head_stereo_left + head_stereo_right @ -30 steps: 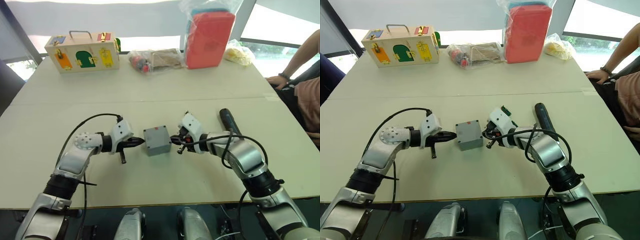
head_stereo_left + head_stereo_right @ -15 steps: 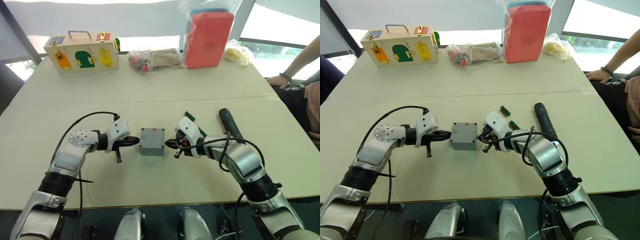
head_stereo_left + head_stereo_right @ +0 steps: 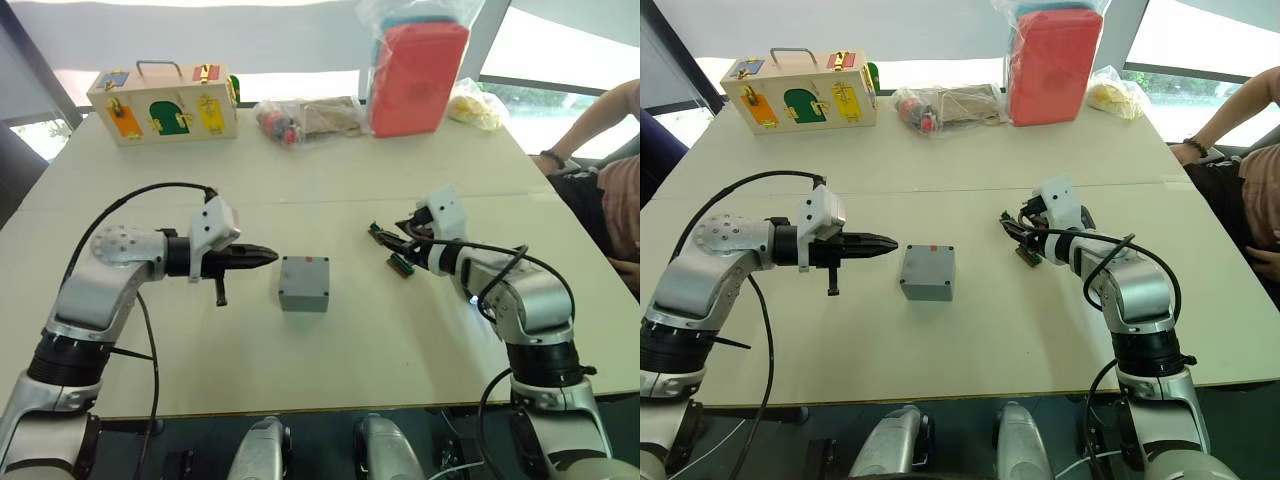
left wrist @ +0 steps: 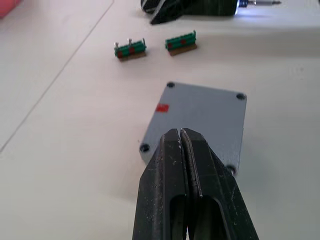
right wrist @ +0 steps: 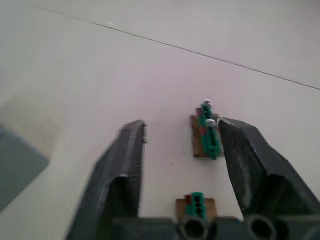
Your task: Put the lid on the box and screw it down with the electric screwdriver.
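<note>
The grey box (image 3: 303, 296) rests flat on the table between my arms. The lid (image 4: 202, 119) lies on top of it as a flat face with corner holes and a small red mark. My left gripper (image 3: 263, 257) is shut, its tips pointing at the box from a short way to its left without touching. To the right of the box, my right gripper (image 5: 182, 127) stands open with one small green-brown piece (image 5: 206, 132) between its fingers. The black electric screwdriver (image 4: 215, 6) lies well to the right of the box, its tip lit, mostly behind my right forearm in the head views.
A second green-brown piece (image 3: 401, 264) lies beside the right gripper. Along the far edge stand a wooden box with coloured doors (image 3: 165, 100), plastic bags (image 3: 305, 118) and a red case in a bag (image 3: 418, 75). A person's arm (image 3: 590, 125) rests at the right edge.
Both grippers have let go of the box, which was tilted between them and now lies flat. The right gripper moved right and opened over the green pieces. The left rose.
</note>
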